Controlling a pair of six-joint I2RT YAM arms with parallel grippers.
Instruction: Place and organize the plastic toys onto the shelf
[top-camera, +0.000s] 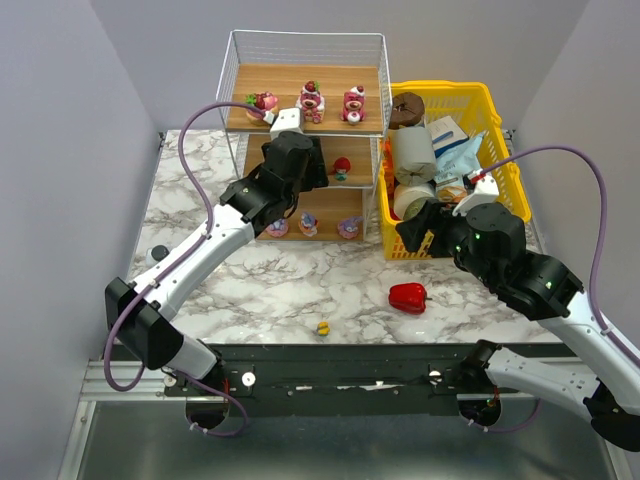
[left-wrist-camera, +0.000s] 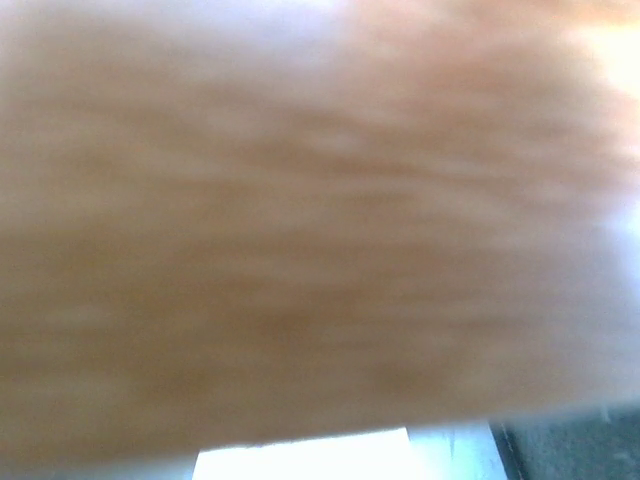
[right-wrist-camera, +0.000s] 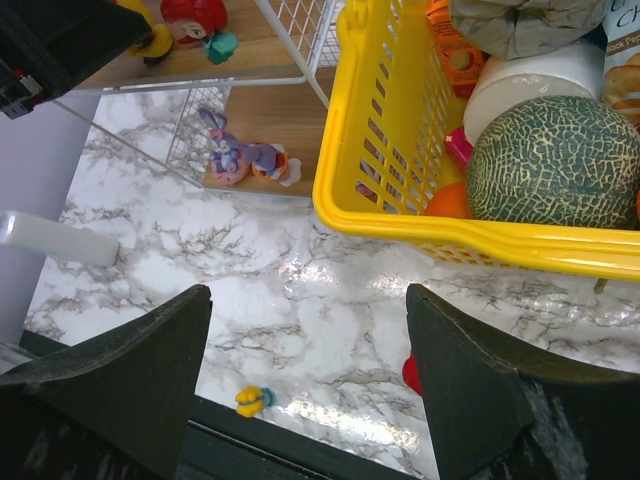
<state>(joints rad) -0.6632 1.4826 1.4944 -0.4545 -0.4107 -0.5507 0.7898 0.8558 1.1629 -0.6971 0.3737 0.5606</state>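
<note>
One small yellow duck (top-camera: 323, 327) sits alone on the table (top-camera: 250, 290), close to the near edge where the arms are bolted. It is not on the shelf (top-camera: 290, 78) yet. The other toys I can see stand on the shelf: three pink ones on the top board, a red one and a yellow one in the middle, and three on the bottom.

The right gripper (right-wrist-camera: 308, 300) hangs over the table, just in front of the yellow basket (top-camera: 440, 87). Its two fingers are spread wide and nothing is between them. In its own camera the duck shows low in the gap, a bit closer to the left finger. So the duck lies toward the near edge and a little to the left of this gripper. The duck is too small to tell which way it points.

The left gripper (top-camera: 305, 165) is tucked into the middle level of the shelf, under the top board. Its camera shows only blurry brown wood and no fingers. The gripper is mostly open, but I cannot tell if it holds anything.

I think the right gripper is the better one for the duck, because it is empty and a bit nearer. The red pepper (top-camera: 408, 296) lies to the right of the duck, but apart from it. The table on the duck's left is bare but for a white bottle. The table edge is close, so a bump could push the duck off. On the way to the shelf, the arm must pass the basket's corner, and the left arm fills part of the middle level.
</note>
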